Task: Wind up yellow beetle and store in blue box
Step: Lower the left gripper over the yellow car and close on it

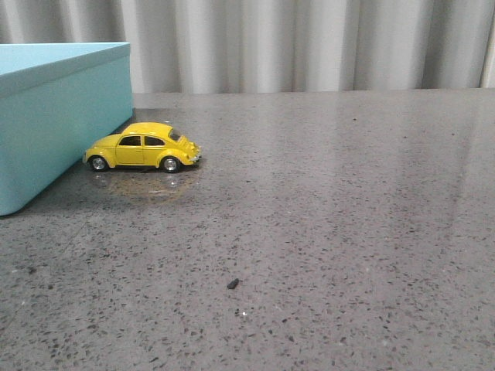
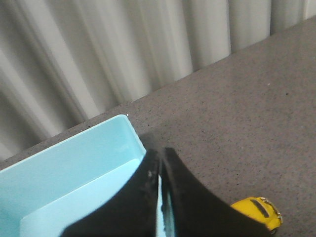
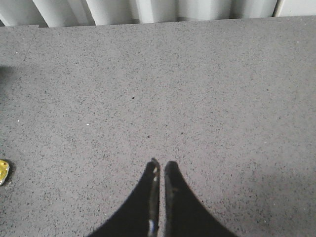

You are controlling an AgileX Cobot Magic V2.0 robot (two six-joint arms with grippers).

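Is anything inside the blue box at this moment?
The left wrist view shows bare floor and walls inside the blue box. The left hand covers one part, so that stays unseen. The yellow beetle sits outside on the table.

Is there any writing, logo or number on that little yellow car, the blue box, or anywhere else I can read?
None can be read in any view.
Yellow beetle: no legible badge or plate; any marking is too small to tell.
Blue box: plain sides, and a plain inside in the left wrist view.
Table: only speckles.
Left claw and right claw: plain black, no marks.
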